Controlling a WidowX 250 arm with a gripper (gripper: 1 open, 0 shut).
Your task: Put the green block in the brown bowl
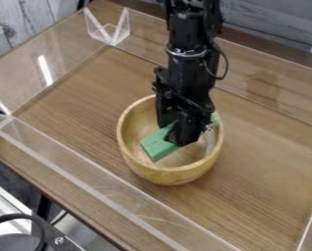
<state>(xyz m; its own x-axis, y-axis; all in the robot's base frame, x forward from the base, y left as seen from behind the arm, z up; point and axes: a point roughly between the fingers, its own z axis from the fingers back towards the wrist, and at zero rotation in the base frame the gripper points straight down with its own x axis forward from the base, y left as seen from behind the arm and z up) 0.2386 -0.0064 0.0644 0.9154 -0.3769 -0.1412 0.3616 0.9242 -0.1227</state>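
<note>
The brown bowl [132,157] sits in the middle of the wooden table, a round tan wooden dish with thick walls. Inside it lies the green block [159,147], a bright green bar tilted against the bowl's inside. My black gripper [185,135] points almost straight down into the bowl and is shut on the green block's middle. The fingertips and that part of the block are partly hidden behind the gripper body.
A clear acrylic wall [67,162] runs around the wooden tabletop [80,98]. A small clear stand [110,27] stands at the far left corner. Dark cables [27,235] lie below the near edge.
</note>
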